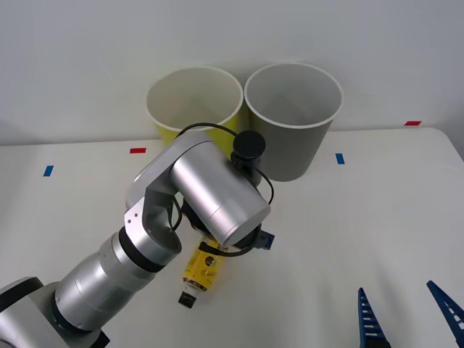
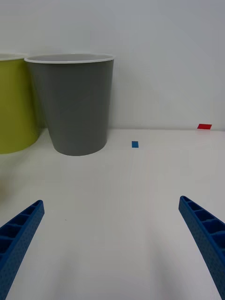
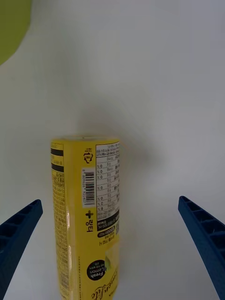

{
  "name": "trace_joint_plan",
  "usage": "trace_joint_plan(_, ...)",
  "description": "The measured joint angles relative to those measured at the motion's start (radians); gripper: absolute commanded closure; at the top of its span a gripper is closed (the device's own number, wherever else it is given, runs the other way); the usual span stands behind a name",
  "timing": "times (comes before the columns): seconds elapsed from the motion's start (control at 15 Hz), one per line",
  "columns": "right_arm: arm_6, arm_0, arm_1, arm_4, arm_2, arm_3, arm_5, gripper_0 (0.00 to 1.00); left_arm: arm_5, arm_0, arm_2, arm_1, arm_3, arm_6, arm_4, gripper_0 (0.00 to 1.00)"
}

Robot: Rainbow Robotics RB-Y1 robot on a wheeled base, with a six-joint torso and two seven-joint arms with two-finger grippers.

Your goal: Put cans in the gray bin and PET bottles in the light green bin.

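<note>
The white table (image 1: 377, 225) carries the light green bin (image 1: 168, 129) beside the gray bin (image 1: 297, 148), a lying yellow PET bottle (image 1: 200, 270) and small red and blue tape marks (image 1: 340, 158).

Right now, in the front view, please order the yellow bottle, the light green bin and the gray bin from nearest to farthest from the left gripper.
1. yellow bottle: lying on the table under the left gripper.
2. light green bin: behind, left.
3. gray bin: behind, right.
</note>
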Motion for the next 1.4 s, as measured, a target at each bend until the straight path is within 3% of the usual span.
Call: trace_joint_plan(1.4,0.000,0.000,0.000,0.000,0.000,0.000,0.000,0.00,0.037,-0.043,0.072,-0.094,0.176,-0.027,-0.034,0.00)
